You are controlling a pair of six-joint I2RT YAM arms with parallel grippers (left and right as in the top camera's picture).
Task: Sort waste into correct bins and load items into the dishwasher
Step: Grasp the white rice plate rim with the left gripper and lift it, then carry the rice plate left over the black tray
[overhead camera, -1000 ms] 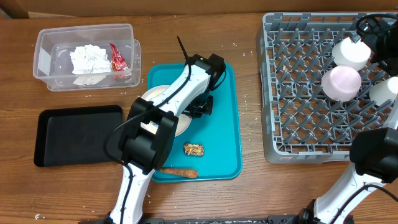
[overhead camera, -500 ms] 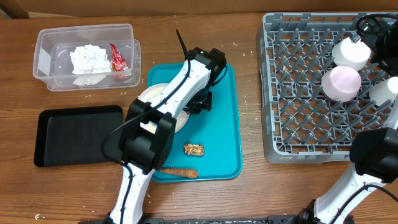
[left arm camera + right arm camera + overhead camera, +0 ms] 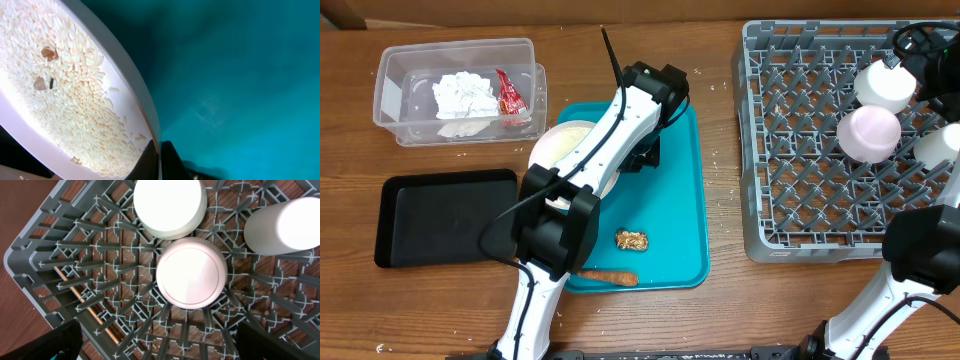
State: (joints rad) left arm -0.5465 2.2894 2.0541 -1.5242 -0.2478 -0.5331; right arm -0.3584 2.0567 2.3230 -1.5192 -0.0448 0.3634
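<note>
My left gripper (image 3: 160, 152) is shut on the rim of a white plate (image 3: 65, 95) covered with rice and a few crumbs. It holds the plate tilted over the teal tray (image 3: 240, 75). In the overhead view the plate (image 3: 558, 148) sits at the tray's (image 3: 685, 220) left edge, with the gripper (image 3: 642, 156) on its right side. My right gripper (image 3: 160, 345) is open and empty above the grey dishwasher rack (image 3: 60, 265). Below it stand a pink cup (image 3: 191, 272) and two white cups (image 3: 170, 205), all upside down.
A food scrap (image 3: 632, 240) and an orange strip (image 3: 610, 278) lie on the tray's near part. A black tray (image 3: 445, 215) lies to the left. A clear bin (image 3: 395, 95) at the back left holds crumpled tissue (image 3: 463, 96) and a red wrapper (image 3: 508, 92). The rack (image 3: 800, 180) fills the right side.
My left gripper has moved toward the back with the plate. The plate has shifted up and left to the tray's edge and tilted. The right arm has not moved.
</note>
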